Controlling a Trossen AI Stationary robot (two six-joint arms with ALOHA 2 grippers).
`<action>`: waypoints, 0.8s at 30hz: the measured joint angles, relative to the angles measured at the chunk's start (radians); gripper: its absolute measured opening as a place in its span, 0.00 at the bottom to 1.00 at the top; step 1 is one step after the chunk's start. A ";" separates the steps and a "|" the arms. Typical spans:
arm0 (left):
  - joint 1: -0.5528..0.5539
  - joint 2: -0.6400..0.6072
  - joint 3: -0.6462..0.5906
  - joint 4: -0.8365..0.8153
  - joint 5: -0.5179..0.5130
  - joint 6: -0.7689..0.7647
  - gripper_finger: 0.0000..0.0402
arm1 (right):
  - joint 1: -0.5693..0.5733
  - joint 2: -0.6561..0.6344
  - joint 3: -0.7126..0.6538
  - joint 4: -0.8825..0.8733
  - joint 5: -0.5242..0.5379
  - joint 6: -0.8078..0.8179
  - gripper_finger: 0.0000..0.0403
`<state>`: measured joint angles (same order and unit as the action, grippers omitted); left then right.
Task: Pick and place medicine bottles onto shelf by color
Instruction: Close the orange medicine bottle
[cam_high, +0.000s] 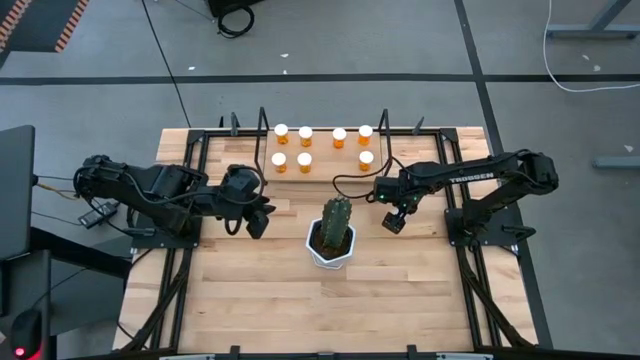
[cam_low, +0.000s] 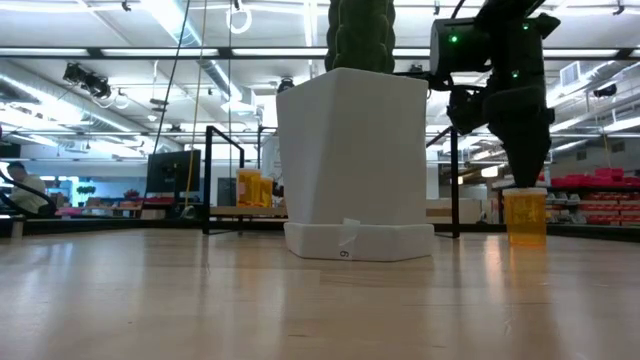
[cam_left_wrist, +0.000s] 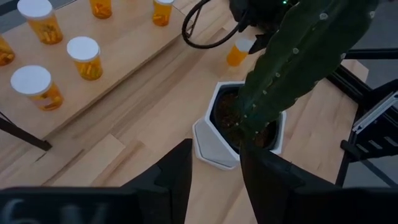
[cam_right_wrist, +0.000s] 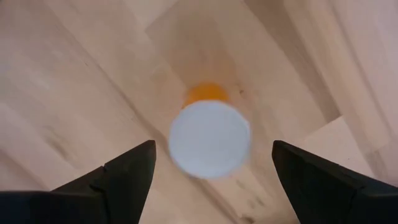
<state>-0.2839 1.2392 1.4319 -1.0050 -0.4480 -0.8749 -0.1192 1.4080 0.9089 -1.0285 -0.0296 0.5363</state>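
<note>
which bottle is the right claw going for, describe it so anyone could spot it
Start at the cactus pot mid-table. Just to its right, the right claw hangs open over one medicine bottle standing on the bare tabletop. It's the only bottle off the shelf.

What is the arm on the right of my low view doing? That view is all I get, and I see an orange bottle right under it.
Observer: That is the right gripper. Its wrist view shows the fingers open on either side of the white-capped medicine bottle, not touching it.
Operator: How many bottles are on the shelf?
Observer: The high view shows seven on top of the shelf, four in the back row and three in the front.
Operator: And the other arm?
Observer: The left gripper waits to the left of the cactus, open and holding nothing.
</note>
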 joint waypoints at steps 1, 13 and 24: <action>-0.002 0.000 0.000 0.000 0.000 -0.001 0.35 | 0.000 -0.007 0.000 -0.006 -0.013 0.005 0.82; -0.002 0.000 0.000 0.000 0.000 -0.003 0.36 | 0.000 -0.197 0.001 -0.058 -0.032 0.053 0.79; -0.002 0.000 0.000 -0.001 0.000 -0.009 0.35 | 0.000 -0.113 0.001 -0.043 -0.115 -0.101 0.06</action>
<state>-0.2859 1.2389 1.4319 -1.0058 -0.4477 -0.8840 -0.1190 1.2948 0.9100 -1.0718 -0.1443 0.4353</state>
